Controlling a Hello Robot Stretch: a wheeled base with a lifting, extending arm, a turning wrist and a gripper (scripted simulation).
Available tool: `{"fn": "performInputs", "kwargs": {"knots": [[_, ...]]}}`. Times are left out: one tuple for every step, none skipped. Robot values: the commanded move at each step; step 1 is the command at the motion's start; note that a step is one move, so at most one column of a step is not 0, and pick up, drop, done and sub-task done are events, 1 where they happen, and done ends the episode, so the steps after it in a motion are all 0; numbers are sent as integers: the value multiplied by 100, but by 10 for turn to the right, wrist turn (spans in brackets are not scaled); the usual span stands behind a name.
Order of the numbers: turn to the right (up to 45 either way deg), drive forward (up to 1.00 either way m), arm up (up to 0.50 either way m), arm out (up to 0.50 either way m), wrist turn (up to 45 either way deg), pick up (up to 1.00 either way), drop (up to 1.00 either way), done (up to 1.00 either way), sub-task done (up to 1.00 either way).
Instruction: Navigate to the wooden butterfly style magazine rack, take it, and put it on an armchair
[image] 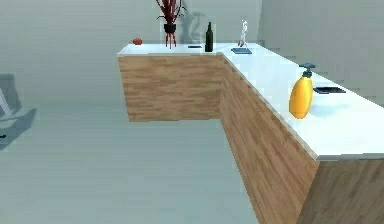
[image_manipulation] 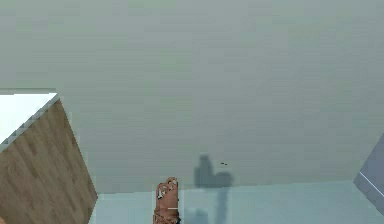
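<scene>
Arm side view: wood-sided, white-topped counter (image_manipulation: 40,170). Right of its corner, at the bottom edge, a brown wooden piece (image_manipulation: 166,203), possibly the rack, can't confirm. Forward view: on that counter I see a yellow pump bottle (image: 302,95) near end, dark bottle (image: 209,38) far end. My jaws' state: can't tell.

Grey furniture (image: 12,112) and brown object (image_manipulation: 166,202) cut by edges
</scene>
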Motion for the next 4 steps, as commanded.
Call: {"fn": "performInputs", "kwargs": {"knots": [[0,0,10,0,0,0,0,0,0],[0,0,50,0,0,0,0,0,0],[0,0,30,0,0,0,0,0,0],[0,0,0,0,-450,0,0,0,0]]}}
